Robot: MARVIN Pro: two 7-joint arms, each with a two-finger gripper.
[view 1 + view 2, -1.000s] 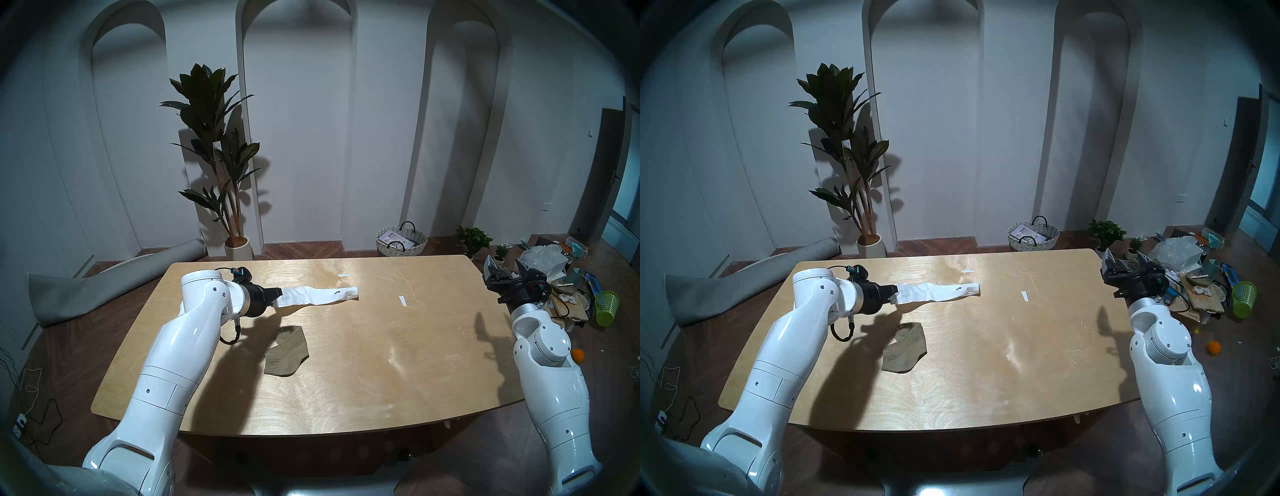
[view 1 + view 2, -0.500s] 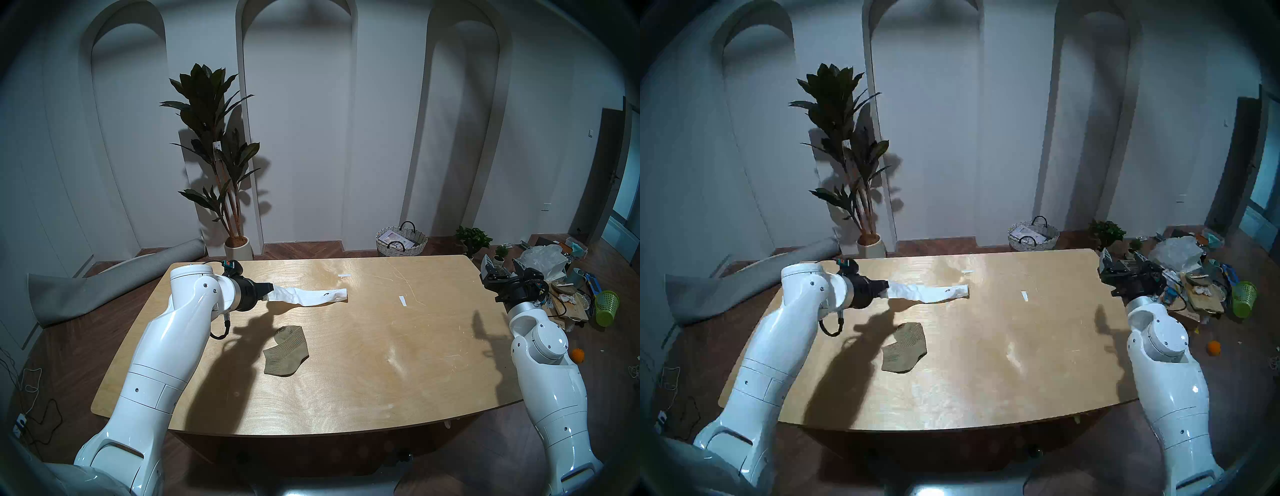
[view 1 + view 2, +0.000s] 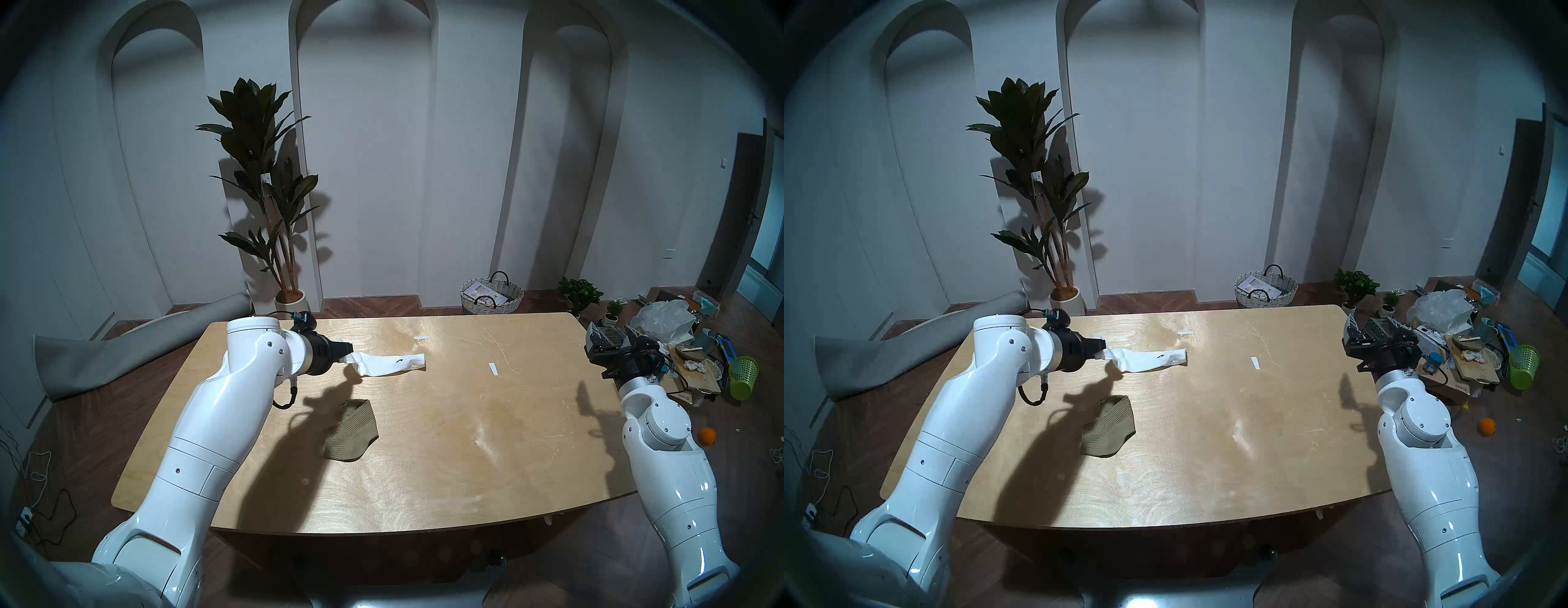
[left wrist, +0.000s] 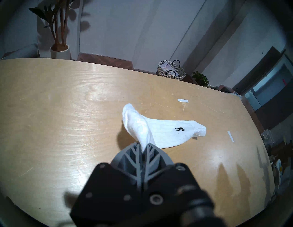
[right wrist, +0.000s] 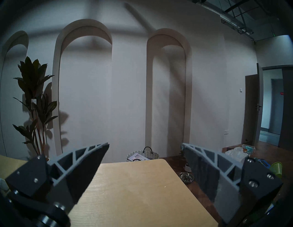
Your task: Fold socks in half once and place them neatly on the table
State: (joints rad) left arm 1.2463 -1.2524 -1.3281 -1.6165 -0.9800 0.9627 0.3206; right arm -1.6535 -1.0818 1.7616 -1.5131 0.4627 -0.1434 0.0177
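The white crew sock (image 3: 392, 364) (image 3: 1153, 360) (image 4: 166, 133) lies on the far left part of the plywood table (image 3: 445, 446) (image 3: 1208, 446) (image 4: 55, 118), its dark logo up. My left gripper (image 3: 348, 351) (image 3: 1103, 346) (image 4: 143, 146) is shut on the sock's toe end and holds it raised, so the sock bends back over itself. The olive-khaki ankle sock (image 3: 351, 431) (image 3: 1110, 426) lies loose nearer the front, partly doubled over. My right gripper (image 3: 611, 332) (image 3: 1371, 329) (image 5: 145, 147) is open and empty above the table's far right corner (image 5: 142, 182).
Two small white paper strips lie on the table, one at the back (image 3: 421, 338) (image 4: 182, 100) and one right of the white sock (image 3: 492, 368) (image 4: 230, 136). A woven basket (image 3: 491, 293), a potted plant (image 3: 275, 204) and floor clutter (image 3: 695, 352) stand beyond the table.
My left gripper first pulled the white sock leftward, then moved right and up with the toe end, so the sock now bends over itself. The right arm shifted slightly left.
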